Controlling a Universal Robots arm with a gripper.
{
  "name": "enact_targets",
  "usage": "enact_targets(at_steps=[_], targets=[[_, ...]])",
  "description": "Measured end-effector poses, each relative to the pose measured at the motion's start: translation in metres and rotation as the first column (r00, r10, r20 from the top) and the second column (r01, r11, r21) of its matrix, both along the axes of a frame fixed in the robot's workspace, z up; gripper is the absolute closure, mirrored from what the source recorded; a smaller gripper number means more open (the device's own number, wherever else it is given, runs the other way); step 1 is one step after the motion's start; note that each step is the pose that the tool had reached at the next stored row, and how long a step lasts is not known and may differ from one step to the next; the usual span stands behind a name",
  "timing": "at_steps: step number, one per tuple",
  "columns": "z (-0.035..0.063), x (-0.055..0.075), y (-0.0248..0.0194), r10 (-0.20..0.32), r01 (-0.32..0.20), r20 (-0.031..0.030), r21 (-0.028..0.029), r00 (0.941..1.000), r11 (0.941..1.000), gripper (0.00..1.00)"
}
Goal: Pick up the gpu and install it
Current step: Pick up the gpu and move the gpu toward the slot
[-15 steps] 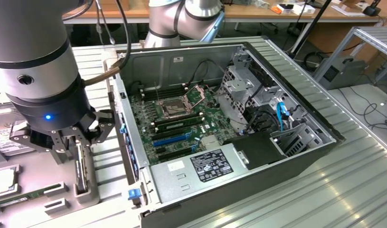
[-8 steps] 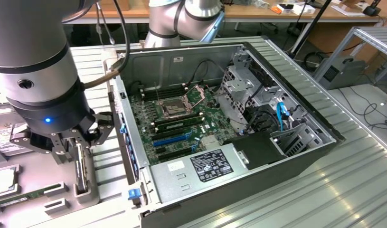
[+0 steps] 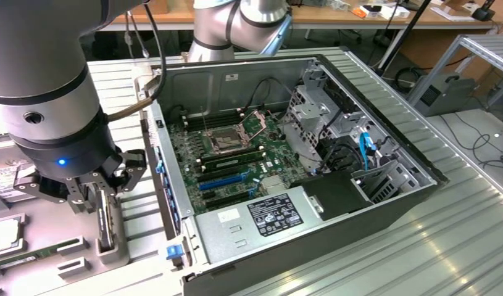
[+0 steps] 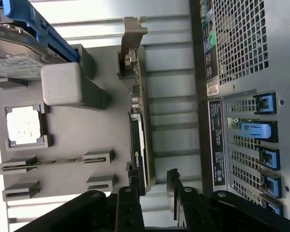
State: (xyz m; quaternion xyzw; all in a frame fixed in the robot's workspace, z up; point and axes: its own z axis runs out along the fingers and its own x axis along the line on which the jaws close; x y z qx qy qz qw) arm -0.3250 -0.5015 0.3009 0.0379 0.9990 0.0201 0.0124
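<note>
Gpu [image 4: 137, 140] on edge, green logo [image 4: 137, 158]; half-open pincer [image 4: 152, 175] just above

— Where do we find the gpu [image 3: 105, 222] [image 4: 137, 121]?

— We see it standing on its long edge in a slot of the gray holder [image 4: 77, 140], just beside the open computer case [image 4: 241, 72] and outside it, its length running along the case's wall.

— And what do we make of its looks?

— A thin dark card, which we see edge-on. A black shroud with a small green mark covers one half, bare board with small components the other, and the silver metal bracket [image 4: 133, 29] caps that bare end.
</note>
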Motion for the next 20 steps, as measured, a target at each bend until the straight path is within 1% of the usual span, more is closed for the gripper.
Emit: enact_targets(at_steps=[4, 13, 18, 20], targets=[[-0.0067, -0.001, 0.0075, 0.0, 0.0, 0.0001, 0.0001, 1.0, 1.0, 0.64], [-0.0149, -0.004, 0.0193, 0.0, 0.0, 0.0, -0.0001, 1.0, 1.0, 0.64], [-0.0222, -0.004, 0.0233, 0.0, 0.0, 0.0001, 0.0, 1.0, 1.0, 0.64], [-0.0252, -0.005, 0.024, 0.0, 0.0, 0.0, 0.0, 1.0, 1.0, 0.64]])
